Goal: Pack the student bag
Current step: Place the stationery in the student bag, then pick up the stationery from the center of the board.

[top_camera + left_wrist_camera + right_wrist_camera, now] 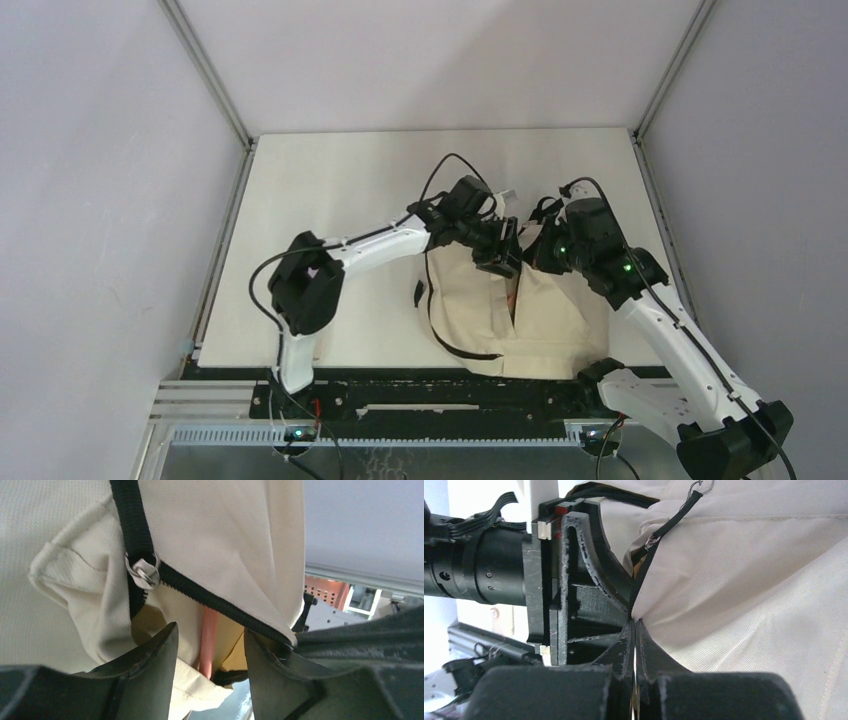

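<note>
Overhead, two robot arms meet above the student bag [560,320], a cream canvas backpack lying on the pale desk [330,190] right of centre in the frame, close to the desk's near edge. A black strap [418,294] trails off its left side onto the desk. Both wrists crowd the bag's upper edge at mid-frame.

The right hand [635,640] is clenched. In its own camera the two dark fingers press flat together at bottom centre, with the bag's black zipper tape [641,577] running down into the pinch and cream cloth bulging away to the right. The other arm's wrist fills the left half of that view, just beside the pinch.

The left hand [210,665] is released, its fingers spread apart along the bottom of its view. The bag's mouth shows in the gap, and the right-of-frame finger [270,670] touches the zippered edge. A silver zipper pull [144,573] sits on the black tape at upper left. Inside the opening, a salmon-coloured rod-like object [207,640] stands against a tan surface; what it is cannot be told.
</note>
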You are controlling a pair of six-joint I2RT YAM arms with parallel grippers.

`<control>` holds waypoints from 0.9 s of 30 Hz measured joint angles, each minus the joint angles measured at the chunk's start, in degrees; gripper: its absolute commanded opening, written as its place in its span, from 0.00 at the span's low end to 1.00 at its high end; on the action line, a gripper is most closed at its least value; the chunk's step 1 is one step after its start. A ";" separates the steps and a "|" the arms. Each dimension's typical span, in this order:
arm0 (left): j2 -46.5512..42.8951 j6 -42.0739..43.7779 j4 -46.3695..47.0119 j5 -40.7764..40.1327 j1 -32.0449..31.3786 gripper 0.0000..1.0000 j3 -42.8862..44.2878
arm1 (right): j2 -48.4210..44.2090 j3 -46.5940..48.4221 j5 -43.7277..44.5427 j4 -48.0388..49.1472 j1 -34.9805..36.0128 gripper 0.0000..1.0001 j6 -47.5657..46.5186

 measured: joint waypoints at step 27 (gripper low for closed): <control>-38.77 18.82 -26.51 -29.46 44.37 0.86 -31.06 | 2.51 0.13 -2.97 1.44 0.35 0.00 0.07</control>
